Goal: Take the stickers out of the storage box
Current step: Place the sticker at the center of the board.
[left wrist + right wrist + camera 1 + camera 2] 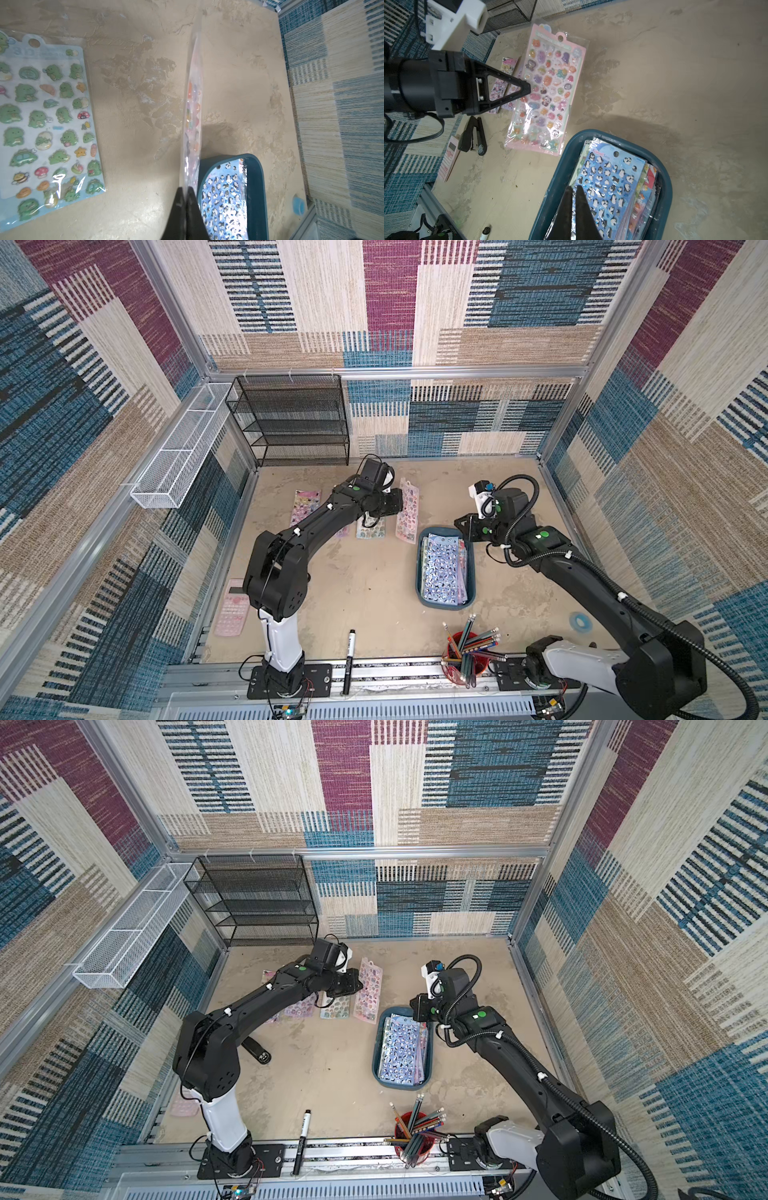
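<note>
Pinching the pink sheet [548,93] at one long edge, the left claw [186,188] is clamped tight on it. That sheet hangs above the surface [654,83], just off the far end of the box [556,180] on the left arm's side. More sheets lie further out from the box that way, the dinosaur sheet [47,124] among them.

Now the stickers [444,568] that matter: a fanned stack inside the box, penguin sheet [610,182] on top, with the hang-hole end at the box's far end. Their long axis runs along the box, away from the arm bases.

The right claw [573,186] is the nearer one, hanging at the box's far right corner in both top views. Its fingers are drawn together, tips over the penguin sheet's long edge. There is crinkled wrapper at the fingers, but I can't tell whether they have actually caught it.

My read: the next pull belongs to the right arm. The sheet sits directly under that claw, so it needs to lift up and clear the rim.
</note>
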{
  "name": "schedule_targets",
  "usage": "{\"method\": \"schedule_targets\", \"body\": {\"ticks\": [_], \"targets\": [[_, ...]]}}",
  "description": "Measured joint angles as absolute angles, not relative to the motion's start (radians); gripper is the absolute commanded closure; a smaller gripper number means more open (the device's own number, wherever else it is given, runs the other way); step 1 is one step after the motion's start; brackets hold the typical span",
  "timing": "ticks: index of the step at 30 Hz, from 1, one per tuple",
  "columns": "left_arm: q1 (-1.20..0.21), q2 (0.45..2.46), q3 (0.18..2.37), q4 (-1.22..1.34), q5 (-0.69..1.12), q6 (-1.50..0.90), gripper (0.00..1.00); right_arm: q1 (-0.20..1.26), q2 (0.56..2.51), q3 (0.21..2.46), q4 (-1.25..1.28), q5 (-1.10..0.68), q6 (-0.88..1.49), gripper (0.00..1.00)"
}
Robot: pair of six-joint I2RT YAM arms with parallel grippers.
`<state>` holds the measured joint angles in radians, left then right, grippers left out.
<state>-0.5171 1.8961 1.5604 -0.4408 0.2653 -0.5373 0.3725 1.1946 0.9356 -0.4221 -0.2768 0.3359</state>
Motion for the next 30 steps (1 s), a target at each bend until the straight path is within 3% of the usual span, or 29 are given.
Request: {"method": "schedule_targets", "body": {"ticks": [30], "targets": [[-0.498, 2.289, 1.778, -0.43, 0.268, -0.599, 1.0, 0.373, 1.183, 0.861, -0.409, -0.306, 0.389, 0.88]]}}
